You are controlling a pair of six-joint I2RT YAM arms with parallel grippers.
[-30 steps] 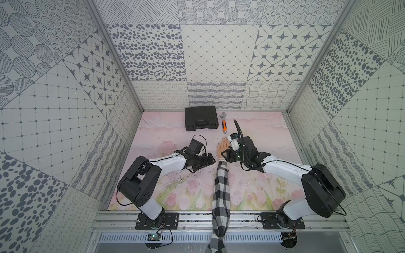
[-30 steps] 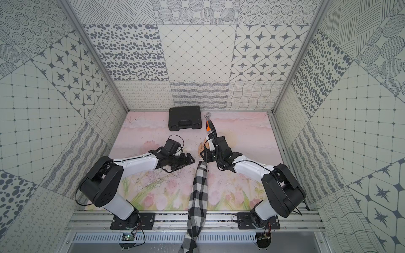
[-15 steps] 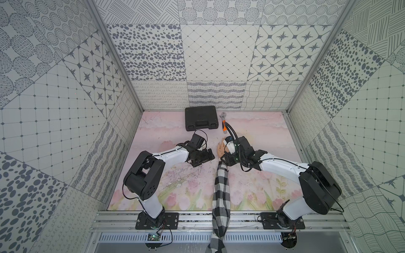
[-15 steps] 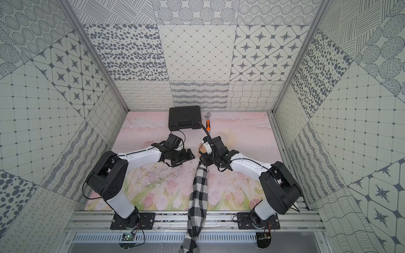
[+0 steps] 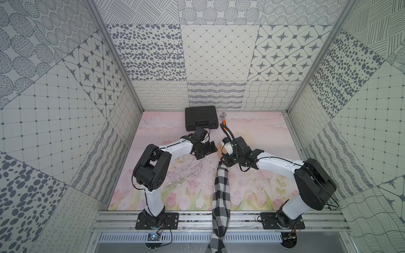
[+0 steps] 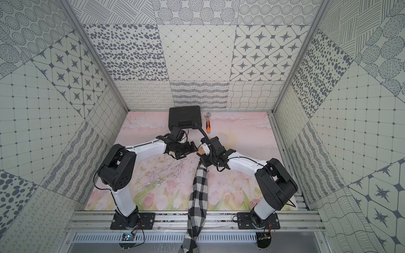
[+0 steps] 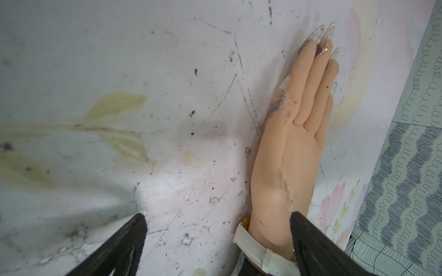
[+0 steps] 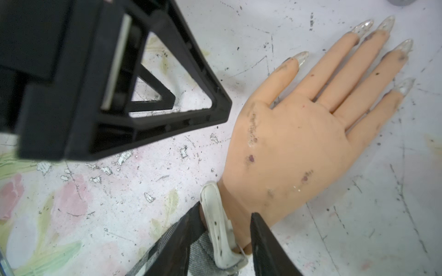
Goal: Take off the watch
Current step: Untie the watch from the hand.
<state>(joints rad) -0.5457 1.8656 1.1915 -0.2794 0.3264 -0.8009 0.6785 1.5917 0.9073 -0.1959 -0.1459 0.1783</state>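
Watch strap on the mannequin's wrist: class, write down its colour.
The watch strap is off-white with dark specks, clearest in the right wrist view.

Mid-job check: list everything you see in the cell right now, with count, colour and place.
watch: one, whitish strap, around the mannequin hand's wrist.
mannequin hand: one, peach, lying flat mid-mat.
sleeve: one, black-and-white check, from the wrist to the mat's near edge.
case: one, black, at the mat's far edge.
wrench: one, orange handle, beside the case.
mat: one, pink floral, underneath everything.
left claw: one, black, open, beside the hand.
right claw: one, black, straddling the strap; grip unclear.
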